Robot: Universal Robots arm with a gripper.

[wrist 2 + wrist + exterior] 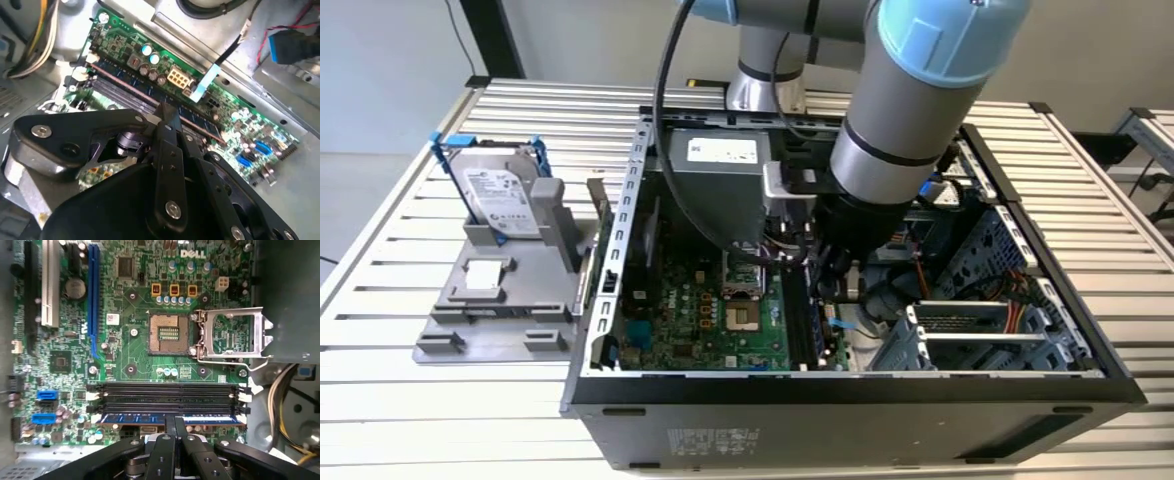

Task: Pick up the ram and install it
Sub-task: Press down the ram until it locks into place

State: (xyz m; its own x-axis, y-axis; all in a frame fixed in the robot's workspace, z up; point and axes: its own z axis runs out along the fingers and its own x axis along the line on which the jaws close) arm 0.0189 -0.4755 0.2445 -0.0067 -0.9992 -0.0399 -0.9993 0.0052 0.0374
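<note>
The gripper (175,432) pinches the ram (165,419) at its middle. The stick lies lengthwise along the motherboard's (140,350) nearest slot, parallel to the empty ones.

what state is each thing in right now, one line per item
ram: lying along a motherboard slot, gripper closed on it
gripper: shut on the ram
cpu socket: empty, retention frame flipped open
computer case: side panel off
hard drive: upright in its grey stand

One ram (167,418), three empty black slots (167,396), one hard drive (498,190), one computer case (854,400)
</note>
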